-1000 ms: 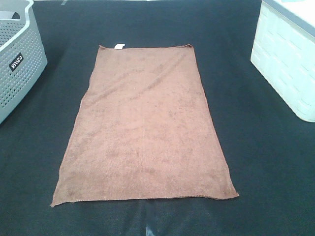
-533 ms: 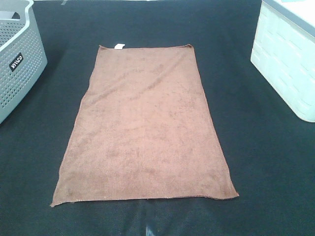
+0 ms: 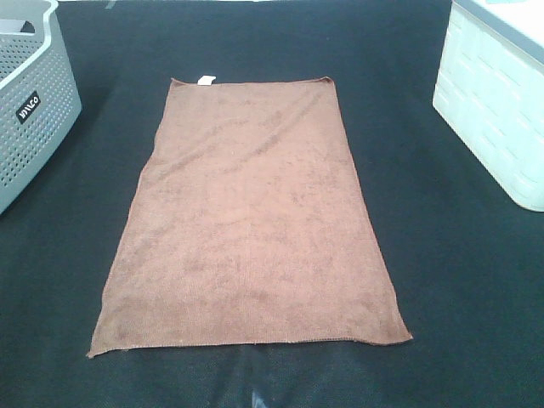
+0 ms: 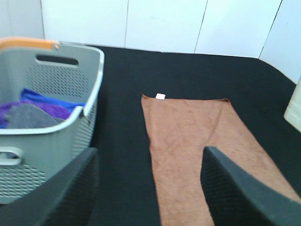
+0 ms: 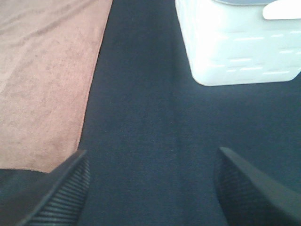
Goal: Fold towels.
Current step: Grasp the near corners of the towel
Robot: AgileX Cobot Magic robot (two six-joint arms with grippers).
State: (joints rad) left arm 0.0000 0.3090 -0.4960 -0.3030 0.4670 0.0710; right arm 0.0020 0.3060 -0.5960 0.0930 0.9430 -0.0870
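A reddish-brown towel (image 3: 251,217) lies spread flat on the black table, long side running front to back, with a small white tag (image 3: 205,81) at its far short edge. Neither gripper shows in the exterior high view. The left wrist view shows the towel (image 4: 197,141) and its tag (image 4: 160,96) ahead of my left gripper (image 4: 149,188), whose fingers stand wide apart with nothing between them. My right gripper (image 5: 153,188) is open too, above bare black cloth to the right of the towel's near right corner (image 5: 42,94).
A grey perforated basket (image 3: 30,93) stands at the left edge; the left wrist view shows blue, purple and grey cloths (image 4: 35,110) inside it. A white bin (image 3: 497,93) stands at the right, also seen as the white bin (image 5: 237,42) in the right wrist view.
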